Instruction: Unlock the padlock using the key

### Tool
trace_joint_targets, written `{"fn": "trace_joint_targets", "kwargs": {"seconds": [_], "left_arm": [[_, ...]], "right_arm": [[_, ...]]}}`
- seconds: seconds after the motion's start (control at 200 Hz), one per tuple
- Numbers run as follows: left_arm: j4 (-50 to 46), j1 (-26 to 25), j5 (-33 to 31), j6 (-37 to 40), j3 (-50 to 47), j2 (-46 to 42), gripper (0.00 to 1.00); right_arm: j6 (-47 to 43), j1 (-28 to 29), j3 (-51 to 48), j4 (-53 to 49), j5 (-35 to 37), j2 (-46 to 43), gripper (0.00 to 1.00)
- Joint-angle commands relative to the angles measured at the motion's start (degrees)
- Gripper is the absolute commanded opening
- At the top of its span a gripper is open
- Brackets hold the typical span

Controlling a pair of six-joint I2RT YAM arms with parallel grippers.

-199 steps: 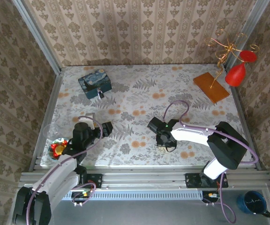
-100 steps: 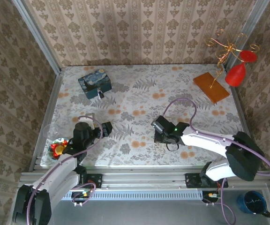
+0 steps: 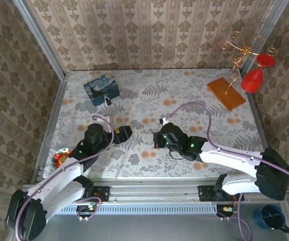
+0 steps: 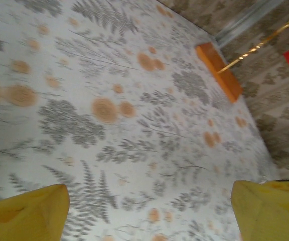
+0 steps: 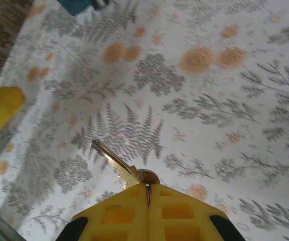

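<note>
**Key gripped, padlock far left**

The table (image 3: 194, 108) wears a pale cloth printed with grey ferns and orange dots, and damask wallpaper (image 3: 149, 30) lines the walls. The right gripper (image 5: 148, 188) is closed on the key (image 5: 115, 161). The left gripper (image 4: 149, 211) gapes wide, empty. The padlock (image 3: 107, 101) rests against the blue box (image 3: 102, 86).

Lit brightly and evenly from overhead; cast only soft, short shadows on the table (image 3: 194, 108). Blurred the left wrist view throughout, yellow fingers (image 4: 24, 213) only slightly out of focus. Caught a glint on the key (image 5: 115, 161).
</note>
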Motion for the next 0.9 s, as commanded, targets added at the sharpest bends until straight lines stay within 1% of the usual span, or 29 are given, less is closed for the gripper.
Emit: {"fn": "trace_joint_targets", "kwargs": {"seconds": [0.0,0.075,0.155,0.265,0.375,0.52,0.61,0.71,0.895], "left_arm": [[4.5,-3.0,1.0,-7.5,1.5,1.3,0.84],[8.4,-5.2,-0.9,-11.0,0.6,2.1,0.82],[10.5,-7.0,-2.6,-12.2,0.6,3.0,0.80],[9.9,-8.6,-3.4,-11.1,2.6,4.5,0.79],[6.8,-10.1,-5.0,-9.2,5.4,6.1,0.79],[6.9,-10.6,-5.6,-8.8,7.3,8.2,0.75],[7.2,-11.2,-5.8,-8.5,8.3,9.8,0.69],[5.7,-12.0,-5.8,-7.1,10.3,11.6,0.58],[4.6,-12.8,-6.7,-6.3,11.7,13.4,0.47]], "right_arm": [[-3.0,0.6,0.2,6.8,1.6,1.3,0.00],[-4.4,0.7,0.7,8.3,0.8,1.8,0.00],[-5.4,0.8,1.4,9.2,0.0,2.3,0.00],[-5.9,0.9,2.0,10.0,-1.3,3.2,0.00],[-5.5,1.0,2.5,10.5,-2.2,3.6,0.00],[-5.0,1.4,2.8,12.5,-3.7,3.6,0.00],[-4.9,1.7,2.9,12.8,-4.2,4.2,0.00],[-4.8,2.1,3.1,12.8,-4.2,4.9,0.00],[-4.5,2.1,4.7,11.8,-2.5,5.0,0.00]]}}
